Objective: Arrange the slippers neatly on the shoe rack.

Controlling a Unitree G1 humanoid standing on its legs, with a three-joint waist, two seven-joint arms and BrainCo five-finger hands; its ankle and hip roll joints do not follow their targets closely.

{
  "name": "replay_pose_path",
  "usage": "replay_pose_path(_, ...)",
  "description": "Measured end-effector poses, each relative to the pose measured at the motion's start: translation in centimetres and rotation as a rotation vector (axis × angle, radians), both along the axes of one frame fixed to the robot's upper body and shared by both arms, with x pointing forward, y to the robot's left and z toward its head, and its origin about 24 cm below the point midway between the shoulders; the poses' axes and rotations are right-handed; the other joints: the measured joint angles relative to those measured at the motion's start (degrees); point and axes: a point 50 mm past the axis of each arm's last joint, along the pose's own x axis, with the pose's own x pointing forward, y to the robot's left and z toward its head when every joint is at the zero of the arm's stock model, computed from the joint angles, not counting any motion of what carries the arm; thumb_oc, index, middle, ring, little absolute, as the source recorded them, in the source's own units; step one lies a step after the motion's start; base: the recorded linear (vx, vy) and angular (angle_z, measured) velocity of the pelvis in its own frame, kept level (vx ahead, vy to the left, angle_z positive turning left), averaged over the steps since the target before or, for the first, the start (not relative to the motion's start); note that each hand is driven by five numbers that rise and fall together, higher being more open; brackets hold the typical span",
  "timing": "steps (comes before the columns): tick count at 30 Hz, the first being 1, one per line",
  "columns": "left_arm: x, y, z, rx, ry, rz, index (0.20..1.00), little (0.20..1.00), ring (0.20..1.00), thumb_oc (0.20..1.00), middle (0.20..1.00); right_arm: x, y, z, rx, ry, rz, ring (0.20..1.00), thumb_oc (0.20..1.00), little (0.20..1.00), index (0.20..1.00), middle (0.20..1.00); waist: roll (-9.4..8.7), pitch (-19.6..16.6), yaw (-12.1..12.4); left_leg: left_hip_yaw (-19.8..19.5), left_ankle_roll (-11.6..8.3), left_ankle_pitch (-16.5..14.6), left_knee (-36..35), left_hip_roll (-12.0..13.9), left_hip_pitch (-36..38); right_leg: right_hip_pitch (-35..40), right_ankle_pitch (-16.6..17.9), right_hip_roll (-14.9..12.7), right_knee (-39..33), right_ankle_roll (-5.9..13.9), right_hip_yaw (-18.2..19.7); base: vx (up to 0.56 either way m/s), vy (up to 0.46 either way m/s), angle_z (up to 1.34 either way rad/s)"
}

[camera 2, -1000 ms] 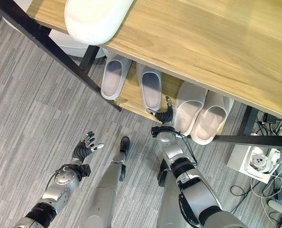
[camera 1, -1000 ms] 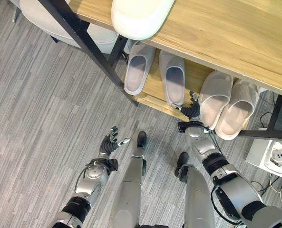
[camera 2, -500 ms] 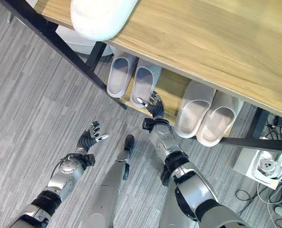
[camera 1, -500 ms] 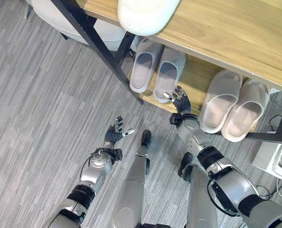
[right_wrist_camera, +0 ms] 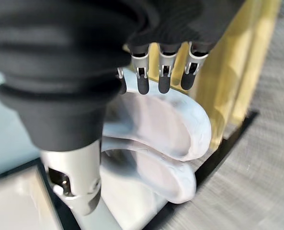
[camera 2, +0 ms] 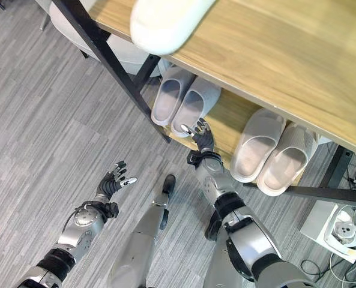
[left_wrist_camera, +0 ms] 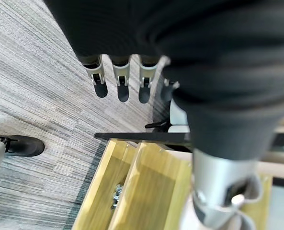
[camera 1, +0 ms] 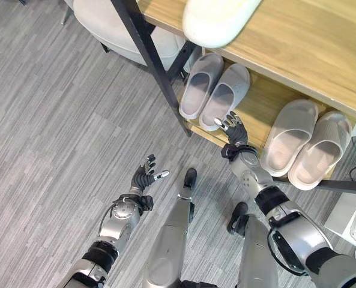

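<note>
Shoe rack (camera 1: pixel 257 114), lower shelf: grey slippers (camera 1: pixel 217 96) now paired at left, beige slippers (camera 1: pixel 307 144) at right. Right hand (camera 1: pixel 235 133), fingers spread, shifted left to the grey heel. Left hand (camera 1: pixel 144 179) open over floor.

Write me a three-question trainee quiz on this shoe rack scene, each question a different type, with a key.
1. True or false: the right robot hand is curled around a slipper and lifting it.
2. Multiple choice: where are the two pairs of slippers? A) on the floor B) on the lower shelf of the shoe rack C) on the top shelf
3. Fill in: the left robot hand hangs over the grey ____, holding nothing.

Key
1. False: its fingers are straight, at the heel of the grey slipper of the left pair; contact is unclear.
2. B: the grey pair sits left, the beige slippers right.
3. floor
</note>
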Motion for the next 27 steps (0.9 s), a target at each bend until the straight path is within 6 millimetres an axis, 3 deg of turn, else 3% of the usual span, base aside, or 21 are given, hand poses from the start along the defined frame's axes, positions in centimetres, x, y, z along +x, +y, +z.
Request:
replay_pose_path(2,-1.0,0.6,-1.1,0.021,0.047,0.015,1.0,1.0,1.0,1.0,1.0,-1.6,-0.2,-1.0,-0.032,-0.007,0.018,1.0,1.0,1.0,1.0,1.0,-0.96,-0.58,-1.41,0.68,0.61,0.87,-1.46,0.45,2.6,2.7,1.01,0.28,-2.16,0.68,-0.17,0.09,-0.029,-0.16)
replay_pose_path(4,-2.0,1.2,-2.1,0.011,0.09,0.063,1.0,1.0,1.0,1.0,1.0,-4.9,-1.1,-3.5,-0.037,0.038,0.052,1.0,1.0,1.0,1.0,1.0,-2.25,-1.38,-3.35,1.52,0.11,1.17,-6.19,1.59,8.04,7.88,2.77,1.48,-7.73,1.68,-0.42,0.15,-0.037,-0.26)
replay_pose_path(5,-3.2,1.8,-3.1,0.005,0.126,0.093,1.0,1.0,1.0,1.0,1.0,-6.6,-0.9,-5.3,-0.028,0.094,0.08,1.0,1.0,1.0,1.0,1.0,-3.28,-3.98,-3.63,2.23,0.43,1.84,-8.61,2.16,10.18,9.77,3.89,2.45,-10.86,1.91,0.14,0.16,-0.035,-0.45)
replay_pose_path(6,-3.7,2.1,-3.4,0.018,0.145,0.092,1.0,1.0,1.0,1.0,1.0,-6.9,-1.0,-6.2,-0.032,0.127,0.084,1.0,1.0,1.0,1.0,1.0,-4.14,-5.84,-4.66,2.91,0.37,1.75,-8.64,2.58,10.29,9.77,4.23,2.84,-11.86,1.98,0.85,0.2,-0.049,-0.38)
replay_pose_path(10,-4.1,2.2,-3.9,0.049,0.175,0.07,1.0,1.0,1.0,1.0,1.0,-10.1,-3.1,-7.9,-0.046,0.187,0.13,1.0,1.0,1.0,1.0,1.0,-4.23,-9.34,-7.44,5.3,0.56,3.2,-16.25,3.88,18.32,16.93,7.28,4.34,-20.5,2.85,1.01,0.14,-0.012,-0.24)
replay_pose_path(11,-4.6,2.4,-4.1,0.066,0.187,0.059,1.0,1.0,1.0,1.0,1.0,-11.3,-3.8,-7.8,-0.039,0.183,0.144,1.0,1.0,1.0,1.0,1.0,-3.78,-9.9,-7.9,6.15,0.49,3.63,-18.25,3.8,21.6,20.33,7.88,4.6,-23.19,3.3,1.3,0.11,-0.014,-0.56)
replay_pose_path(12,-5.0,2.9,-4.2,0.084,0.193,0.06,1.0,1.0,1.0,1.0,1.0,-12.5,-4.9,-8.5,-0.062,0.211,0.147,1.0,1.0,1.0,1.0,1.0,-3.5,-13.75,-9.82,6.92,0.75,3.51,-18.56,3.69,22.15,21.78,9.59,4.85,-26.96,3.78,2.53,0.14,-0.026,-0.36)
replay_pose_path(13,-4.7,2.7,-4.0,0.095,0.184,0.035,1.0,1.0,1.0,1.0,1.0,-12.7,-5.6,-8.3,-0.086,0.211,0.151,1.0,1.0,1.0,1.0,1.0,-2.73,-14.31,-10.99,6.84,0.76,3.45,-18.57,3.74,22.17,23.14,10.8,5.13,-29.19,3.95,2.26,0.16,-0.039,-0.24)
replay_pose_path(16,-4.4,2.2,-2.0,0.189,0.1,-0.093,1.0,1.0,1.0,1.0,1.0,-15.1,-8.4,-5.5,-0.35,0.087,0.132,1.0,1.0,1.0,1.0,1.0,-1.8,-15.08,-12.47,9.18,1.13,3.05,-18.61,3.33,24.48,27.07,13.47,4.99,-35.1,4.78,3.66,0.05,-0.028,-0.25)
replay_pose_path(19,-5.2,2.0,-1.4,0.293,0.083,-0.231,1.0,1.0,1.0,1.0,1.0,-16.3,-10.3,-5.6,-0.481,0.091,0.075,1.0,1.0,1.0,1.0,1.0,-1.06,-17.8,-14.22,10.15,0.88,2.48,-18.64,3.41,25.07,28.97,15.3,5.31,-38.85,4.64,4.22,0.02,-0.014,-0.27)
replay_pose_path(20,-4.9,1.0,-0.9,0.315,0.056,-0.306,1.0,1.0,1.0,1.0,1.0,-17.0,-11.2,-6.7,-0.551,0.15,0.072,1.0,1.0,1.0,1.0,1.0,-0.17,-18.44,-16.5,11.45,0.62,2.18,-18.65,3.96,25.16,28.94,15.93,5.74,-39.88,4.38,5.14,0.03,-0.026,-0.26)
replay_pose_path(23,-5.5,-1.7,-0.2,0.293,0.013,-0.487,1.0,1.0,1.0,1.0,1.0,-18.7,-12.1,-9.7,-0.63,0.302,0.097,1.0,1.0,1.0,1.0,1.0,1.03,-19.2,-17.73,13.24,-0.06,0.94,-19.03,4.69,25.65,28.44,16.72,6.24,-41.6,5.01,7.42,0.03,-0.046,-0.4)
replay_pose_path(27,-5.8,-4.6,0.0,0.292,-0.009,-0.662,1.0,1.0,1.0,1.0,1.0,-19.9,-12.7,-11.9,-0.67,0.423,0.111,1.0,1.0,1.0,1.0,1.0,1.99,-19.71,-19.49,14.91,-0.41,-0.04,-19.06,4.79,26.38,28.5,17.1,6.15,-41.8,5.26,9.38,0.01,-0.029,-0.3)
